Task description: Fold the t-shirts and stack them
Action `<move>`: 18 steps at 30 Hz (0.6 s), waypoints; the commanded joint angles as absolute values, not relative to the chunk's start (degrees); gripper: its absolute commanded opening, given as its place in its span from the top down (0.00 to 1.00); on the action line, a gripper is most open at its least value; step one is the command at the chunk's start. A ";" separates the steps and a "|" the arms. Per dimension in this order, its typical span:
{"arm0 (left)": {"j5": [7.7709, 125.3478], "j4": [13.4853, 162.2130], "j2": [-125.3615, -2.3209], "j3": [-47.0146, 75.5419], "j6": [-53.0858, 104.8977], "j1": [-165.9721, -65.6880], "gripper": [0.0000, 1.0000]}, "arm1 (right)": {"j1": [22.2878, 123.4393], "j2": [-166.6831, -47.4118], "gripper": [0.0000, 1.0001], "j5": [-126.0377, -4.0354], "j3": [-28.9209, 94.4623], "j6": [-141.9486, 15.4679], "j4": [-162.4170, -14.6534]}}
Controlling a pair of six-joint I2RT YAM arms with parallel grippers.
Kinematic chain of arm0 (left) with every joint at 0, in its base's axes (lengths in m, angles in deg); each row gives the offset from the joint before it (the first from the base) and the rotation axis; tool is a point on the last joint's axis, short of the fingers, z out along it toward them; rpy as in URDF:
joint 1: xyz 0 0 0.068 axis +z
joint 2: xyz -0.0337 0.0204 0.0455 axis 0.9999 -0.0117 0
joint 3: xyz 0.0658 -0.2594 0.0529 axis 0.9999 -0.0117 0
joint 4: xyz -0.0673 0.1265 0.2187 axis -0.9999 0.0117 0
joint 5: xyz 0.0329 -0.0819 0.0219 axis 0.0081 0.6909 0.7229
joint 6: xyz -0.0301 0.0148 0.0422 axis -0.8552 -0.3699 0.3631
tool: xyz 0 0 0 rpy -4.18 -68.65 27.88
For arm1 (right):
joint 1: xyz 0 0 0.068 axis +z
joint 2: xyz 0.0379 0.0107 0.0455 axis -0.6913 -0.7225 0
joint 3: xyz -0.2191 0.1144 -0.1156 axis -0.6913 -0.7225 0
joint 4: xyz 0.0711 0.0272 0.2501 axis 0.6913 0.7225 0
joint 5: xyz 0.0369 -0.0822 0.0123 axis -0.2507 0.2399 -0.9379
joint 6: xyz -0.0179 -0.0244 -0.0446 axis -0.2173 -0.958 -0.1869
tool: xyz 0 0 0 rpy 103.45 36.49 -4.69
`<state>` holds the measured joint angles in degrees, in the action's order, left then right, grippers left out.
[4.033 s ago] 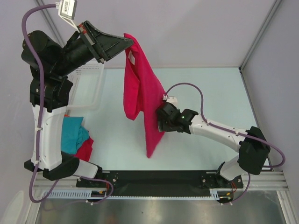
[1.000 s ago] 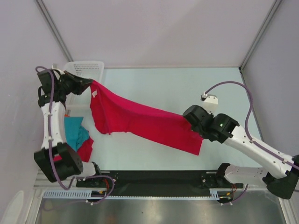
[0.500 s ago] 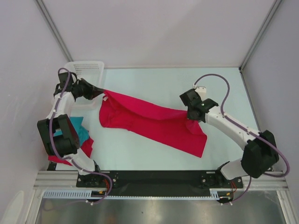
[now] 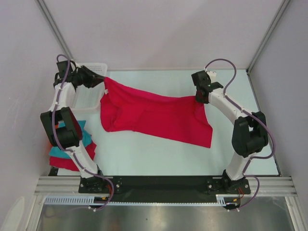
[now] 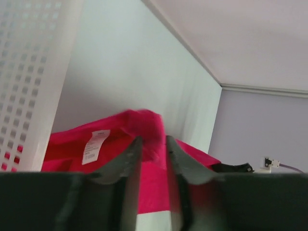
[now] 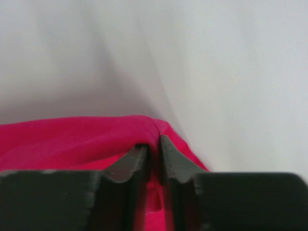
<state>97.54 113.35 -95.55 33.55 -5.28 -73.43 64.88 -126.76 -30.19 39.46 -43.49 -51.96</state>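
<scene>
a crimson t-shirt (image 4: pixel 154 115) lies spread and wrinkled across the pale tabletop (image 4: pixel 159 159), stretched between the two arms. the left pincer (image 4: pixel 99 82) meets its far left corner just beside the white mesh basket (image 4: pixel 89 96), and the right pincer (image 4: pixel 200 98) meets its far right corner. a stack of teal and red folded shirts (image 4: pixel 86 147) sits at the near left, partly hidden behind the left arm.

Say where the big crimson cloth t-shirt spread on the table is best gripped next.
The near-right corner of the crimson cloth t-shirt, approached from the near side: it lies flat and free, while the far corners are bunched at the left claw and right claw.
</scene>
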 commanded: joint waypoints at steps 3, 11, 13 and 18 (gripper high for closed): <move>100.49 111.05 -101.29 37.55 -2.68 -75.09 0.39 | 63.60 -134.59 0.59 -32.96 48.89 -46.32 -51.78; 101.10 110.96 -97.08 31.67 1.80 -76.76 0.20 | 63.86 -135.14 0.45 -35.33 51.27 -47.29 -50.73; 100.66 110.87 -92.25 27.38 3.72 -77.29 0.20 | 64.21 -133.12 0.44 -35.95 49.43 -46.94 -50.81; 99.70 110.78 -82.49 17.70 5.93 -77.99 0.20 | 67.72 -122.94 0.43 -36.21 35.49 -44.57 -53.71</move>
